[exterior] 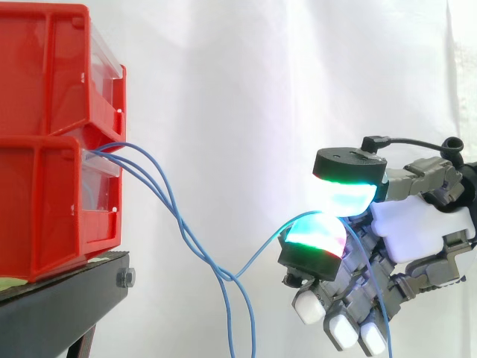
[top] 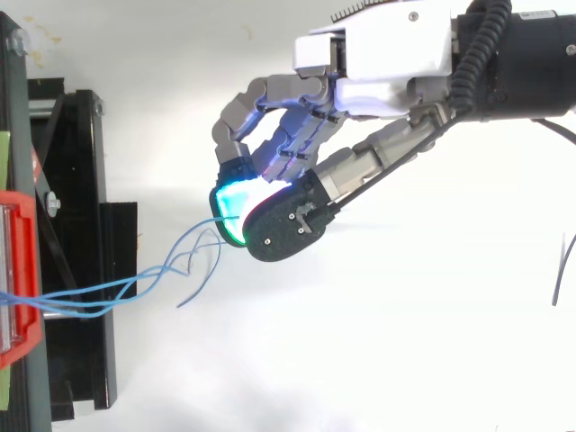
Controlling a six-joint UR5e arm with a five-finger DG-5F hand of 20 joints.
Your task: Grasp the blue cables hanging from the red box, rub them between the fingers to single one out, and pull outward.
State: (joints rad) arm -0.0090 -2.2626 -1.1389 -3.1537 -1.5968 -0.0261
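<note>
One cable (exterior: 261,245) runs sideways from bins (exterior: 45,149) to hand (exterior: 417,224), pinched betw. pads (exterior: 320,235); two others (exterior: 253,328) droop.

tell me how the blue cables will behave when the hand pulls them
Probably floppy: the blue cables sag from the red box in loose curves, ends dangling. Thin, so one may slip between the hand's pads. They cross mid-span, so neighbours might drag along.

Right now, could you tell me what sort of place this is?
Likely a robot test bench: red bins on a black stand, a white curtain, the hand pinching a blue cable.
</note>
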